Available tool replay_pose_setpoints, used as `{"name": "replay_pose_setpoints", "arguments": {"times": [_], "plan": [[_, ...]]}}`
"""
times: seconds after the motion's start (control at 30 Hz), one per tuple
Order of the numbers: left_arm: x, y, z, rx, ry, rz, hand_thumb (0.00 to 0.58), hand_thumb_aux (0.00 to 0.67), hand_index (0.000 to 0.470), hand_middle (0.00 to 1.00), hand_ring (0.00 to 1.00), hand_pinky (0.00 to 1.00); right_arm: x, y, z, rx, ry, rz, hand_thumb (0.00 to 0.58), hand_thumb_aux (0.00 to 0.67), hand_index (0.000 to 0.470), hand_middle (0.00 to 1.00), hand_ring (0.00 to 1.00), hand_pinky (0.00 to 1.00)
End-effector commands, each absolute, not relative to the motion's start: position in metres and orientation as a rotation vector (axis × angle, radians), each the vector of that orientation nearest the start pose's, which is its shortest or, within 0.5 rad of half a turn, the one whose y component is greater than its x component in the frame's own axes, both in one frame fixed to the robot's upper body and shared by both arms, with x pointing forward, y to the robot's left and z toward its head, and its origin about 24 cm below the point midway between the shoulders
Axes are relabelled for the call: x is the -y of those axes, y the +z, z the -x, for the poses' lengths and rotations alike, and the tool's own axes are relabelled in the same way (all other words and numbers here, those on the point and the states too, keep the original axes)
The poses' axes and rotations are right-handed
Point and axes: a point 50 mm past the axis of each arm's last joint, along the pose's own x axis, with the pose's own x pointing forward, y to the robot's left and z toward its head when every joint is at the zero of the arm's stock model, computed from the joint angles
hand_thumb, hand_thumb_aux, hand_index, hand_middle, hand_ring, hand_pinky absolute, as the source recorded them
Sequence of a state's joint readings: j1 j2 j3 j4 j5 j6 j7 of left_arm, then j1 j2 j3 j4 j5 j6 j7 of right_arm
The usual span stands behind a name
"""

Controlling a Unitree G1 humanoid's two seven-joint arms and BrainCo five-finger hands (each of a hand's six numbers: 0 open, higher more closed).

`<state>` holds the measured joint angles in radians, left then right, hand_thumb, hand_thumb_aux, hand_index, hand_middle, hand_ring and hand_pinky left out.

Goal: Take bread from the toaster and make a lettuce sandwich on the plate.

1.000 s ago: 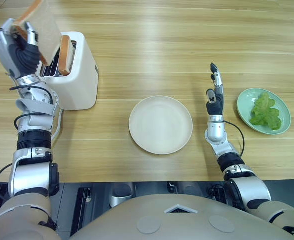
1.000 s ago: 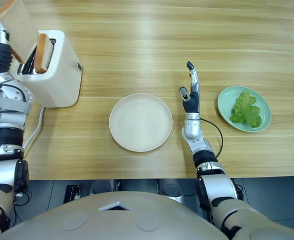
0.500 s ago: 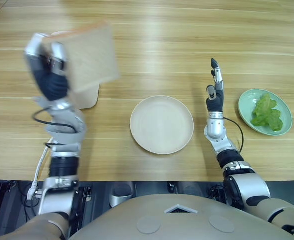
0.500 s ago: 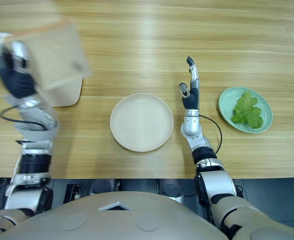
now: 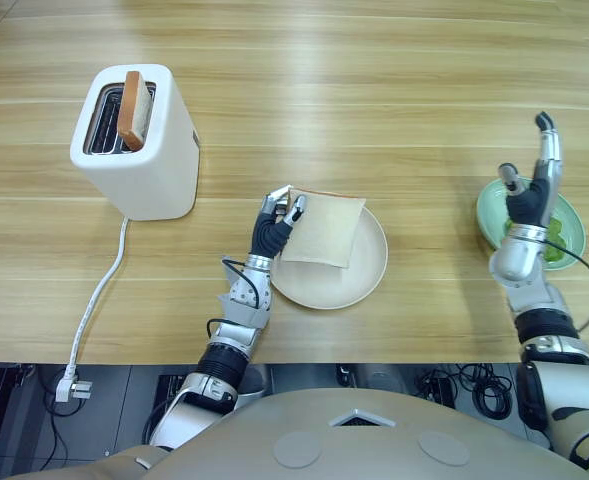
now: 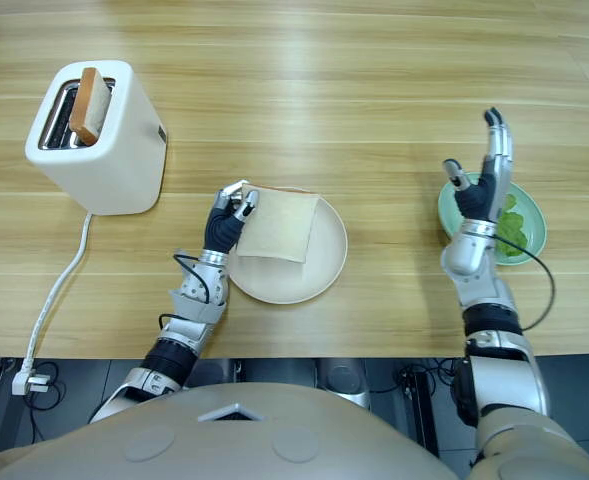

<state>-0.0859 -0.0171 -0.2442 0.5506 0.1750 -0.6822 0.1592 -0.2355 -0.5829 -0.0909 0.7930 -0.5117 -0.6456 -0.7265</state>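
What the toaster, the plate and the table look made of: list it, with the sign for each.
Toaster: likely plastic or painted metal; smooth matte cream shell, rounded corners.
Plate: probably ceramic or melamine; plain beige, even surface, raised rim.
Table: wood or wood-look laminate; pale planks with lengthwise grain and soft glare.

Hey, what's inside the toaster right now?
One bread slice stands in a slot of the toaster, top poking out; its lower part is hidden. The other slot looks empty.
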Motion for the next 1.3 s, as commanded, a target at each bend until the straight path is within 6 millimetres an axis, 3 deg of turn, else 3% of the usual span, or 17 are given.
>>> {"name": "replay_pose_setpoints", "arguments": {"times": [0.03,0.17,0.2,0.23,0.27,0.47,0.7,0.73,0.77,0.8,0.83,0.87,0.9,0.93,1.17,1.3], "plan": [[-0.083,-0.017,-0.238,0.137,-0.206,-0.175,0.580,0.670,0.460,1.00,1.00,1.00,0.347,0.048,-0.243,0.186,-0.623,1.063,0.000,0.000,0.000,0.00,0.00,0.00],[-0.092,-0.026,-0.234,0.107,-0.186,-0.264,0.580,0.670,0.460,1.00,1.00,1.00,0.366,0.037,-0.235,0.013,-0.616,1.230,0.000,0.000,0.000,0.00,0.00,0.00],[-0.095,-0.025,-0.233,0.117,-0.179,-0.294,0.580,0.670,0.460,0.85,0.85,0.85,0.371,0.033,-0.232,-0.037,-0.608,1.277,0.000,0.000,0.000,0.00,0.00,0.00],[-0.098,-0.024,-0.232,0.135,-0.176,-0.325,0.503,0.426,0.292,0.20,0.20,0.20,0.374,0.029,-0.229,-0.084,-0.589,1.309,0.000,0.000,0.000,0.00,0.00,0.00],[-0.101,-0.021,-0.231,0.158,-0.166,-0.355,0.000,0.000,0.000,0.00,0.00,0.00,0.377,0.023,-0.225,-0.139,-0.562,1.328,0.000,0.000,0.000,0.00,0.00,0.00],[-0.112,0.000,-0.217,0.290,-0.110,-0.461,0.000,0.000,0.000,0.00,0.00,0.00,0.382,0.001,-0.216,-0.340,-0.479,1.366,0.000,0.000,0.000,0.00,0.00,0.00],[-0.126,0.031,-0.212,0.430,-0.005,-0.531,0.000,0.000,0.000,0.00,0.00,0.00,0.382,-0.009,-0.214,-0.428,-0.441,1.379,0.000,0.000,0.000,0.00,0.00,0.00],[-0.128,0.036,-0.213,0.448,0.014,-0.534,0.000,0.000,0.000,0.00,0.00,0.00,0.382,-0.010,-0.214,-0.434,-0.433,1.380,0.087,0.053,0.036,0.00,0.00,0.00],[-0.131,0.041,-0.214,0.467,0.038,-0.533,0.000,0.000,0.000,0.00,0.00,0.00,0.381,-0.011,-0.213,-0.444,-0.424,1.383,0.288,0.194,0.133,0.00,0.00,0.00],[-0.134,0.045,-0.214,0.484,0.058,-0.534,0.000,0.000,0.000,0.00,0.00,0.00,0.381,-0.012,-0.213,-0.455,-0.414,1.384,0.288,0.194,0.133,0.00,0.00,0.00],[-0.136,0.049,-0.215,0.499,0.072,-0.536,0.000,0.000,0.000,0.00,0.00,0.00,0.381,-0.013,-0.213,-0.461,-0.408,1.389,0.489,0.405,0.278,0.00,0.00,0.00],[-0.138,0.052,-0.216,0.511,0.087,-0.539,0.000,0.000,0.000,0.00,0.00,0.00,0.381,-0.013,-0.212,-0.463,-0.404,1.396,0.527,0.468,0.321,0.00,0.00,0.00],[-0.140,0.055,-0.216,0.519,0.097,-0.542,0.000,0.000,0.000,0.00,0.00,0.00,0.382,-0.012,-0.212,-0.459,-0.404,1.401,0.527,0.468,0.321,0.00,0.00,0.00],[-0.142,0.056,-0.217,0.525,0.105,-0.546,0.000,0.000,0.000,0.00,0.00,0.00,0.382,-0.011,-0.212,-0.452,-0.409,1.405,0.580,0.670,0.460,0.00,0.00,0.00],[-0.146,0.058,-0.218,0.528,0.125,-0.557,0.000,0.000,0.000,0.00,0.00,0.00,0.382,-0.007,-0.214,-0.410,-0.419,1.428,0.580,0.670,0.460,0.00,0.00,0.00],[-0.148,0.056,-0.217,0.515,0.135,-0.554,0.000,0.000,0.000,0.00,0.00,0.00,0.379,0.006,-0.221,-0.272,-0.458,1.470,0.580,0.670,0.460,0.00,0.00,0.00]]}}
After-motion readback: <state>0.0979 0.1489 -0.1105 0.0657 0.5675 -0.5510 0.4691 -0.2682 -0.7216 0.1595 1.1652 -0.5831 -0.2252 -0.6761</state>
